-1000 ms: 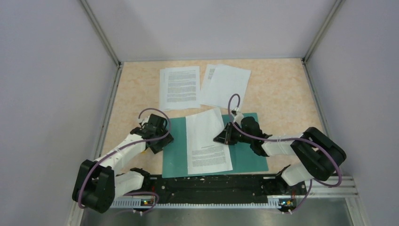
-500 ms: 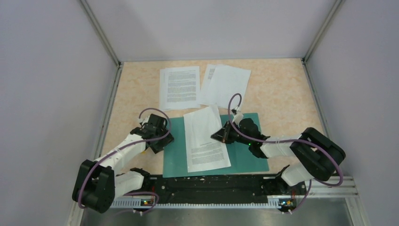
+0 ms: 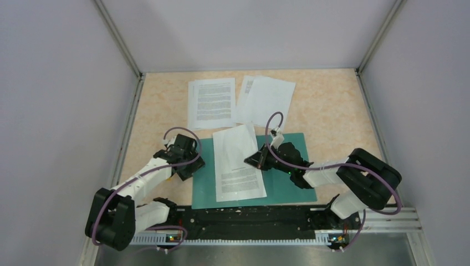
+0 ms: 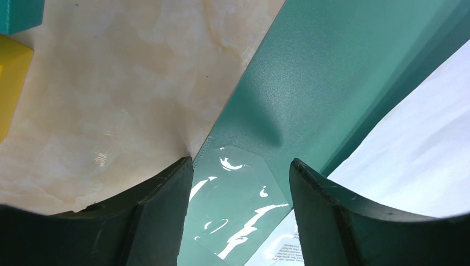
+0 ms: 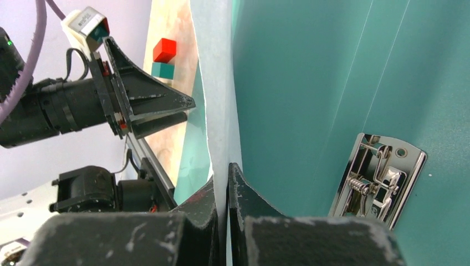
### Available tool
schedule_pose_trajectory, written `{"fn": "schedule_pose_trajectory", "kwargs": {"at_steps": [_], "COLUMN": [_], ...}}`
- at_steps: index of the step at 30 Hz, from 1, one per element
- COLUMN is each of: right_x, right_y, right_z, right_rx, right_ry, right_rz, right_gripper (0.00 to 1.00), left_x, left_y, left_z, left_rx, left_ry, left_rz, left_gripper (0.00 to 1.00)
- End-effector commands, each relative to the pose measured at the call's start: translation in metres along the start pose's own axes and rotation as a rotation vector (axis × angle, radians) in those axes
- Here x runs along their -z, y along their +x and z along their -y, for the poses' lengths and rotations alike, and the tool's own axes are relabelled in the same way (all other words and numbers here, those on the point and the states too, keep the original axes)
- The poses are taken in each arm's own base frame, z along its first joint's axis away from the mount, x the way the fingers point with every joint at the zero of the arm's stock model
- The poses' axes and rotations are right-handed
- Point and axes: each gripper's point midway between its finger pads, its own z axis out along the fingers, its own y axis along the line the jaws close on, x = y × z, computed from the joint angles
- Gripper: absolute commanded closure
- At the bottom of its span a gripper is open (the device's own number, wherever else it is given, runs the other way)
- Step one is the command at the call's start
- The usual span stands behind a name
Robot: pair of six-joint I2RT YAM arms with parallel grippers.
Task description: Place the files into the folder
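My right pincer (image 3: 257, 160) is clamped tight on the right edge of a printed sheet (image 3: 237, 166) lying across the near teal folder (image 3: 291, 185), left pincer (image 4: 239, 169) gaping over its left edge.

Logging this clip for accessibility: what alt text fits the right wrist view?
The right pincer is shut on the edge of a white paper sheet over the open teal folder. A metal clip sits on the folder at right; the left arm is beyond.

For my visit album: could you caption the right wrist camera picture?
The right claw pinches one white sheet by its edge over the open teal folder, beside its metal clip.
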Motion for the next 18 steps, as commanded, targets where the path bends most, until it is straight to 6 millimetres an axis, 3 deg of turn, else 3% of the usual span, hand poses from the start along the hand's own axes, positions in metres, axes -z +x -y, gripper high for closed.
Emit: {"fn": "schedule_pose_trajectory", "kwargs": {"at_steps": [1,5,18], "right_x": [-0.007,-0.015,-0.031], "right_y": [-0.019,-0.019,0.017], "right_z": [-0.020,-0.027,-0.032], "right_rx": [-0.025,-0.026,-0.027], "right_ry": [-0.056,-0.079,-0.118], "right_rz": [0.089,0.075,-0.005], "right_gripper": [1.00,1.00,1.00], "left_x": [-0.005,-0.005,-0.004], "left_y": [0.007,0.007,0.007], "left_z": [-0.001,0.000,0.002], "left_rx": [0.004,0.002,-0.001], "left_ry": [0.009,0.012,0.021], "left_rz": [-0.026,-0.025,-0.030], "left_gripper": [0.31,0.31,0.31]}}
